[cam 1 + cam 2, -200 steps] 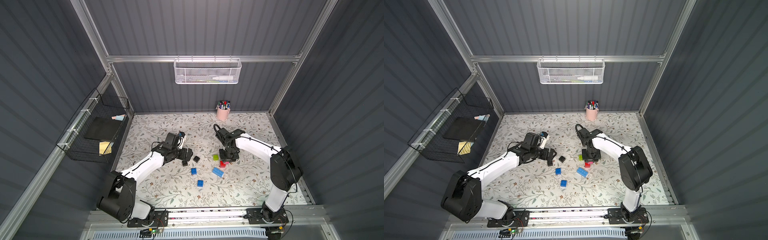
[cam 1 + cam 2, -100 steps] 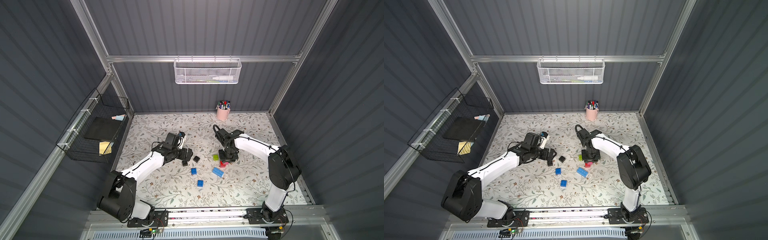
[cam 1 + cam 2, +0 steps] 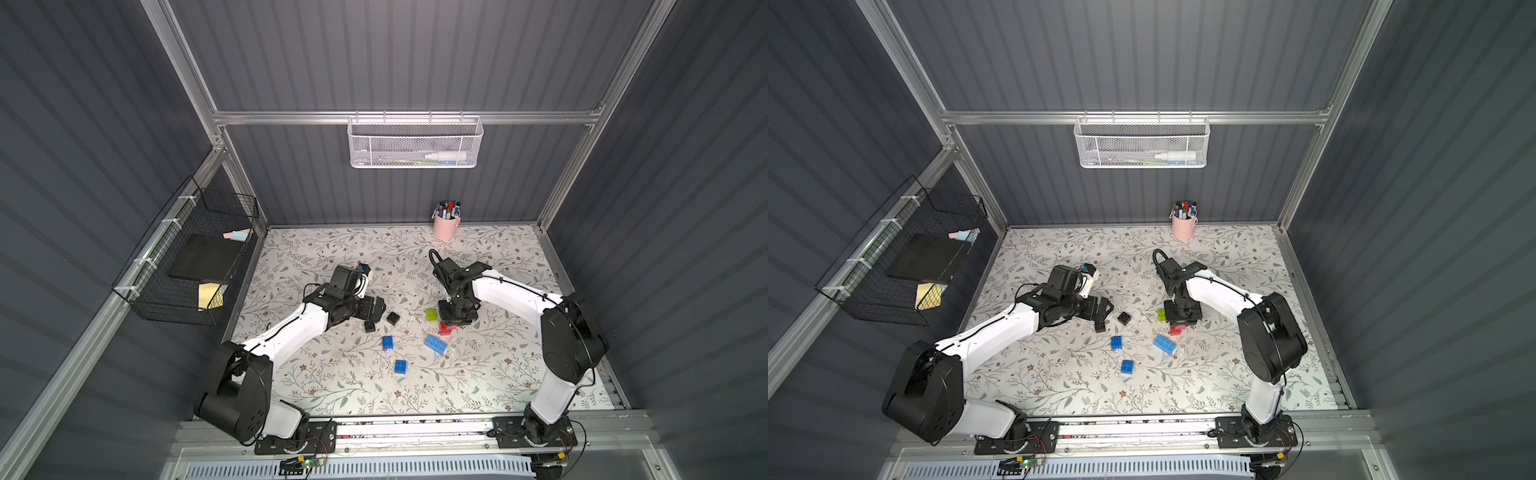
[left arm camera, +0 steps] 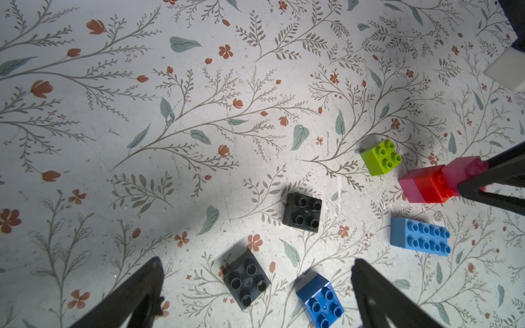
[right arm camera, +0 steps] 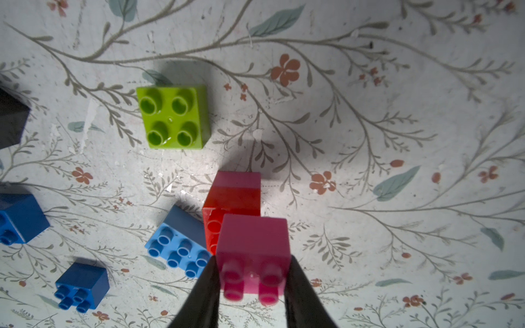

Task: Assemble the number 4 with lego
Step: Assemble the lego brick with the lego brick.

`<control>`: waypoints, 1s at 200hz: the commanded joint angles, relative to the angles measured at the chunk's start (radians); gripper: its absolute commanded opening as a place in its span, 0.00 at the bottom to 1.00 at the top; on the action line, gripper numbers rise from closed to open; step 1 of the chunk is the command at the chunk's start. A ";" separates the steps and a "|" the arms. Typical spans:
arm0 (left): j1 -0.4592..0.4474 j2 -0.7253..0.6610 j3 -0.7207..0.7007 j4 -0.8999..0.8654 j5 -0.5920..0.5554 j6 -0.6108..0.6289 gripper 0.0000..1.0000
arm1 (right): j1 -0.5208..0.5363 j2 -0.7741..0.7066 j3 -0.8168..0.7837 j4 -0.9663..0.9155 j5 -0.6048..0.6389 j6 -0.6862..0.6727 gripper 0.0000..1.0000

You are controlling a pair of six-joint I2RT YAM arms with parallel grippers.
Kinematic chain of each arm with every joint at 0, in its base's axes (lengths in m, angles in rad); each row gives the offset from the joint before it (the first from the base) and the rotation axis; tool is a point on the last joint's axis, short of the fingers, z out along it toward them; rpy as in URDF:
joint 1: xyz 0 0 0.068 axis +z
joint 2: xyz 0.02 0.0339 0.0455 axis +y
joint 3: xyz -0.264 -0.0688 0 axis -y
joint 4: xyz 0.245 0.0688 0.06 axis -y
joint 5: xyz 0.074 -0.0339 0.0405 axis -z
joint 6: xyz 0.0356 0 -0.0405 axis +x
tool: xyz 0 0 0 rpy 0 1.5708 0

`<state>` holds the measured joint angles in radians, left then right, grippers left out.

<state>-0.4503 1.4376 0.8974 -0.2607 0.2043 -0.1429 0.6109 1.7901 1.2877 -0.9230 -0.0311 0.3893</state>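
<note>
Floral-print table (image 3: pixel 332 390) fills my feed, with the lego loose around its middle. My right gripper (image 5: pixel 252 259) is clamped on a pink brick (image 5: pixel 252 238), which is pressed against the studded end of a red brick (image 5: pixel 231 204); I cannot tell whether they are seated. Red's far end joins a second pink (image 5: pixel 238 179). Just beside them lies the light blue brick (image 5: pixel 179 244), and the lime brick (image 5: pixel 173 116) sits a little apart. My left gripper (image 4: pixel 257 262) hangs spread wide above a black brick (image 4: pixel 246 279). A dark blue brick (image 4: pixel 321 301) lies just beside that one, and a second black (image 4: pixel 302 212) is near. Another dark blue (image 3: pixel 400 366) lies apart.
</note>
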 commanded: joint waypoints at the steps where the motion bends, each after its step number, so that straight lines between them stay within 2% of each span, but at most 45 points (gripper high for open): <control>1: -0.005 0.012 0.022 0.001 0.014 0.009 0.99 | -0.006 0.094 -0.086 0.022 -0.040 -0.035 0.31; 80: -0.005 0.006 0.023 -0.008 0.014 0.014 0.99 | -0.011 0.124 -0.070 -0.042 -0.053 -0.043 0.31; 200: -0.007 0.011 0.020 -0.002 0.022 0.020 0.99 | -0.012 0.104 -0.069 -0.121 0.052 -0.045 0.32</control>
<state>-0.4511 1.4376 0.8974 -0.2615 0.2089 -0.1421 0.5915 1.8000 1.2869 -0.9497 -0.0475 0.3477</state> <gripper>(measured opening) 0.994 0.342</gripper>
